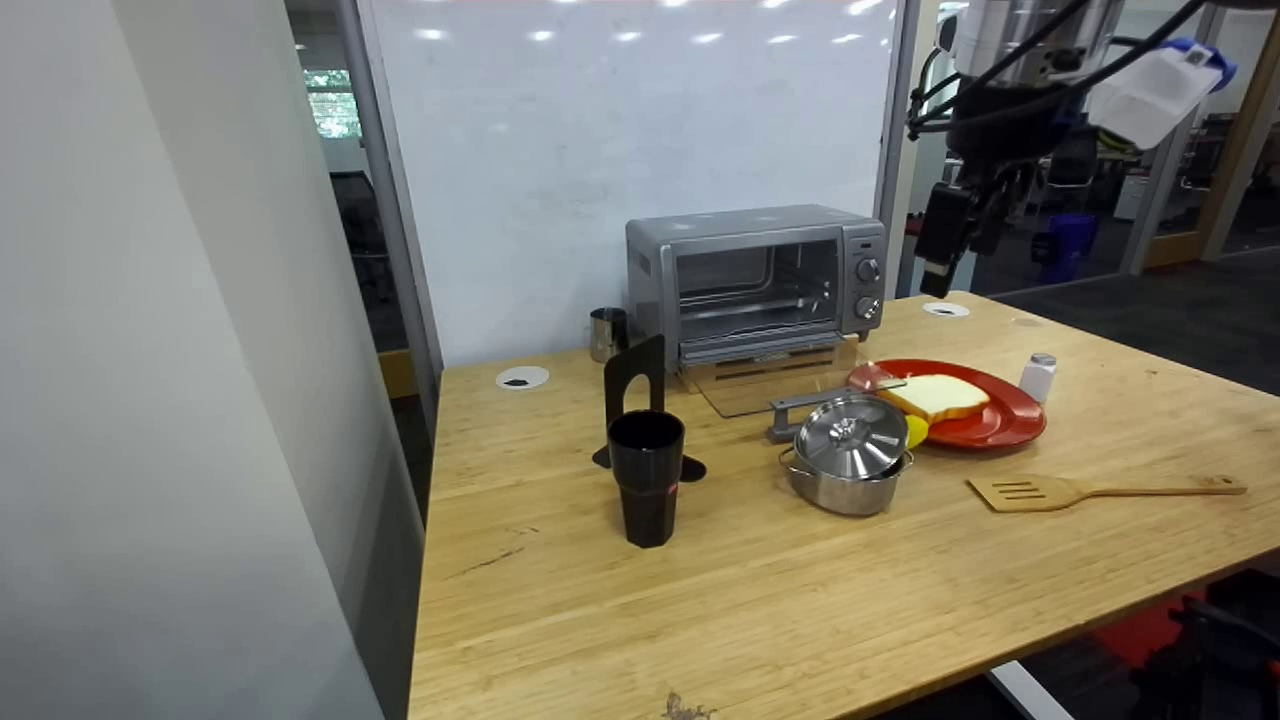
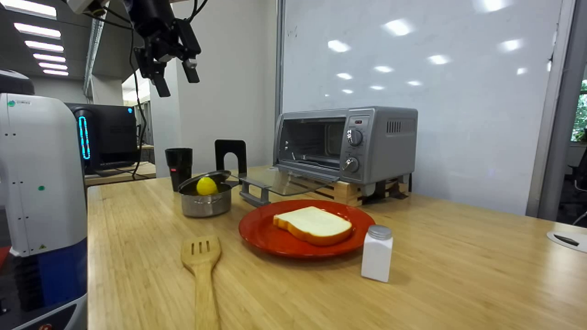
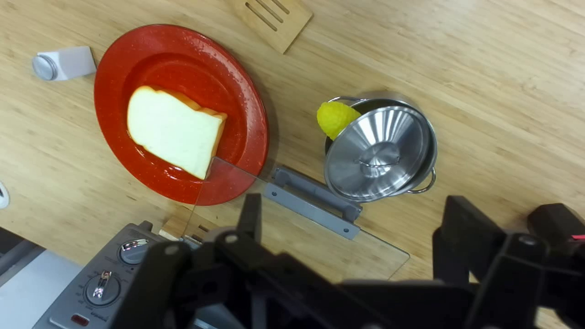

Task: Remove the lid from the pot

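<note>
The shiny lid lies tilted on the pot, in an exterior view [image 1: 852,436] and in the wrist view [image 3: 379,153]; its rim also shows in an exterior view [image 2: 222,175]. The small steel pot [image 1: 848,494] stands on the table, also seen in an exterior view [image 2: 206,206] and in the wrist view [image 3: 433,145]. A yellow lemon-like thing [image 3: 336,119] pokes out between lid and pot rim, propping one side. My gripper [image 3: 355,199] is open and empty, high above the table, in both exterior views [image 1: 958,265] [image 2: 178,86]. It touches nothing.
The toaster oven [image 1: 655,290] has its glass door down; the door handle [image 3: 311,205] lies close beside the pot. A red plate [image 3: 247,114] with bread [image 3: 171,128], a white shaker [image 2: 377,254], a wooden spatula [image 1: 1040,492], a black cup [image 1: 647,480] and a black stand [image 1: 620,365] are nearby.
</note>
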